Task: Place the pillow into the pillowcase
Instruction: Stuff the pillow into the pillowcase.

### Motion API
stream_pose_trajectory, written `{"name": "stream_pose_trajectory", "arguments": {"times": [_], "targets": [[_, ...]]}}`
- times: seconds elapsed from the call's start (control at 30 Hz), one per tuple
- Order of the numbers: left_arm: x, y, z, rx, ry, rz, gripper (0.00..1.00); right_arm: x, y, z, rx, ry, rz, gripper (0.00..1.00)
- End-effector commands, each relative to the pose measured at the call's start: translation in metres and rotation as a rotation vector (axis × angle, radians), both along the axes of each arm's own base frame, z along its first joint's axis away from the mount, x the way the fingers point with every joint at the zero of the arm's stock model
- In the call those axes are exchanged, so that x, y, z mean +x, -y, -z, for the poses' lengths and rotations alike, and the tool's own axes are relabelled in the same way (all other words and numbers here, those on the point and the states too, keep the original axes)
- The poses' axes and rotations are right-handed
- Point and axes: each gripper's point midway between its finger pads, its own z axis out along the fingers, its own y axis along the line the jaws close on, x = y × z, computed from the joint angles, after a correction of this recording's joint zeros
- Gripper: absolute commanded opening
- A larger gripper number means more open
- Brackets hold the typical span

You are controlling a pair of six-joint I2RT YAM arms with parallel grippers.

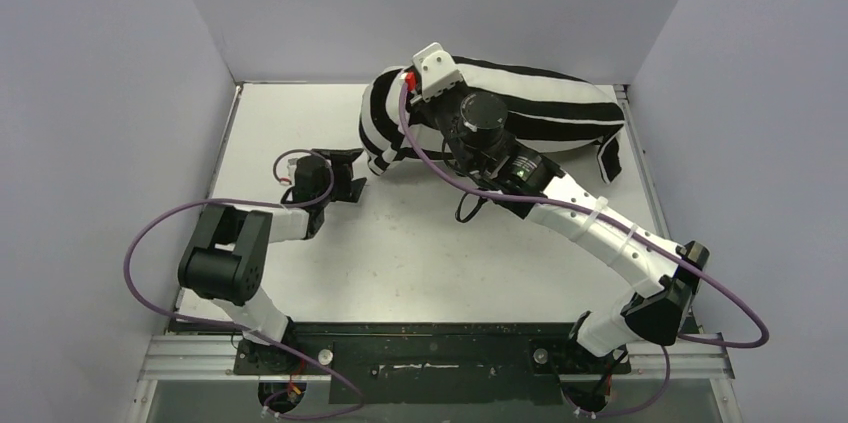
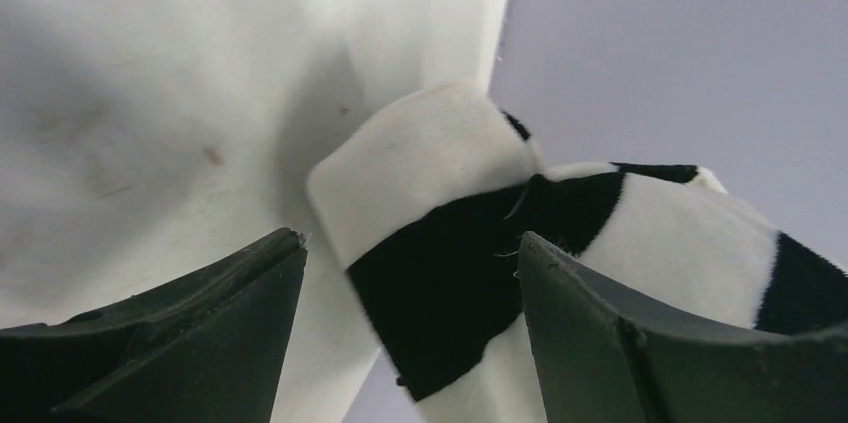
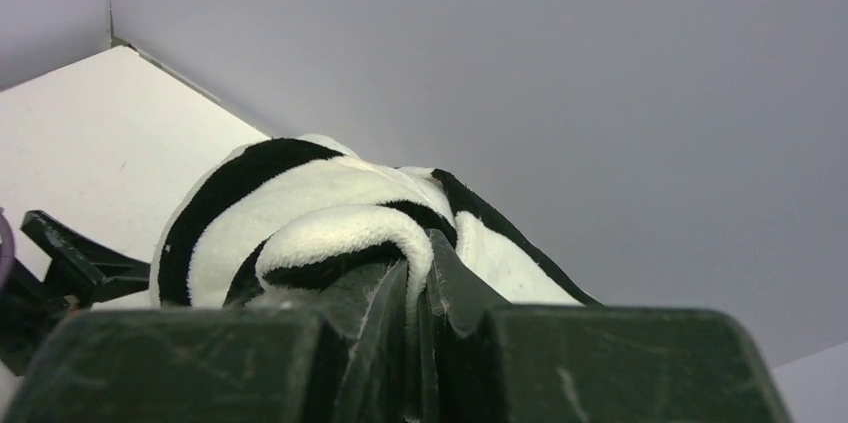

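R gripper [image 3: 418, 265] is pinching striped pillowcase [image 3: 300, 193] fold, my arm stretching fwd; L gripper [image 2: 410, 243] is hanging unclenched just beside it, elbow bent.

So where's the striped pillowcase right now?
Seen from above, the pillowcase is held up over the middle and right of the table by the back wall; the right gripper pinches its left end, the open left gripper beside it.

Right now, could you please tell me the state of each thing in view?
pillowcase: bulging full, held up, one fold pinched.
pillow: hidden, apparently inside the pillowcase.
left gripper: open, at the pillowcase's end, gripping nothing.
right gripper: shut on a fold of the pillowcase.
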Motion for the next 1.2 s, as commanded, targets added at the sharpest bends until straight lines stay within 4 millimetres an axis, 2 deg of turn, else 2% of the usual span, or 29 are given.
{"name": "stream_pose_trajectory", "arguments": {"times": [0.0, 0.17, 0.3, 0.33, 0.37, 0.43, 0.47, 0.5, 0.53, 0.57, 0.6, 0.63, 0.7, 0.73, 0.77, 0.8, 0.87, 0.93, 0.97, 1.0, 1.03, 1.07, 1.1, 1.13, 1.17], "targets": [[0.036, 0.023, -0.048, -0.149, 0.174, -0.025, 0.76, -0.023, 0.035, -0.092, 0.251, 0.158, -0.005, 0.00], [0.040, 0.045, -0.045, -0.325, 0.179, -0.005, 0.76, -0.022, 0.034, -0.091, 0.266, 0.150, -0.010, 0.00], [0.033, 0.055, -0.047, -0.346, 0.177, -0.005, 0.68, -0.019, 0.037, -0.086, 0.279, 0.140, 0.005, 0.00], [0.032, 0.053, -0.051, -0.346, 0.189, -0.020, 0.57, -0.019, 0.037, -0.085, 0.282, 0.136, 0.005, 0.00], [0.032, 0.052, -0.057, -0.351, 0.201, -0.027, 0.42, -0.019, 0.037, -0.084, 0.286, 0.135, 0.003, 0.00], [0.035, 0.043, -0.074, -0.352, 0.256, -0.070, 0.06, -0.020, 0.040, -0.084, 0.299, 0.142, 0.006, 0.00], [0.036, 0.036, -0.093, -0.352, 0.308, -0.096, 0.00, -0.020, 0.043, -0.085, 0.309, 0.149, 0.013, 0.00], [0.041, 0.026, -0.114, -0.341, 0.361, -0.126, 0.00, -0.020, 0.049, -0.090, 0.323, 0.169, 0.026, 0.00], [0.051, 0.017, -0.136, -0.324, 0.395, -0.137, 0.00, -0.019, 0.058, -0.099, 0.339, 0.200, 0.050, 0.00], [0.065, 0.009, -0.165, -0.297, 0.425, -0.133, 0.00, -0.017, 0.076, -0.117, 0.388, 0.249, 0.100, 0.00], [0.078, -0.002, -0.204, -0.278, 0.492, -0.139, 0.00, -0.016, 0.095, -0.139, 0.439, 0.296, 0.135, 0.00], [0.090, -0.011, -0.253, -0.264, 0.558, -0.149, 0.00, -0.018, 0.109, -0.167, 0.481, 0.347, 0.131, 0.00], [0.108, -0.021, -0.349, -0.188, 0.639, -0.140, 0.00, -0.023, 0.127, -0.213, 0.517, 0.422, 0.119, 0.00], [0.109, -0.021, -0.404, -0.136, 0.700, -0.120, 0.00, -0.024, 0.129, -0.226, 0.517, 0.432, 0.112, 0.00], [0.104, -0.013, -0.444, -0.098, 0.735, -0.079, 0.00, -0.026, 0.126, -0.233, 0.508, 0.426, 0.087, 0.00], [0.086, 0.001, -0.490, -0.086, 0.810, -0.014, 0.00, -0.027, 0.119, -0.233, 0.496, 0.408, 0.050, 0.00], [0.039, 0.021, -0.559, -0.042, 0.979, 0.017, 0.00, -0.038, 0.121, -0.241, 0.519, 0.470, 0.012, 0.00], [0.027, 0.021, -0.584, 0.088, 1.041, -0.141, 0.00, -0.032, 0.147, -0.250, 0.536, 0.562, 0.102, 0.00], [0.037, 0.007, -0.597, 0.085, 1.081, -0.220, 0.00, -0.021, 0.163, -0.262, 0.542, 0.586, 0.144, 0.00], [0.050, -0.008, -0.610, 0.045, 1.117, -0.265, 0.00, -0.020, 0.190, -0.287, 0.565, 0.640, 0.187, 0.00], [0.067, -0.017, -0.611, 0.010, 1.129, -0.272, 0.00, -0.010, 0.207, -0.295, 0.578, 0.660, 0.228, 0.00], [0.074, -0.022, -0.614, -0.079, 1.153, -0.251, 0.00, 0.001, 0.221, -0.298, 0.592, 0.668, 0.261, 0.00], [0.074, -0.020, -0.615, -0.158, 1.182, -0.198, 0.00, 0.013, 0.234, -0.296, 0.602, 0.664, 0.285, 0.00], [0.067, -0.012, -0.620, -0.199, 1.206, -0.119, 0.00, 0.022, 0.240, -0.291, 0.605, 0.656, 0.285, 0.00], [0.054, 0.005, -0.621, -0.191, 1.173, -0.047, 0.00, 0.029, 0.244, -0.287, 0.601, 0.662, 0.265, 0.00]]}}
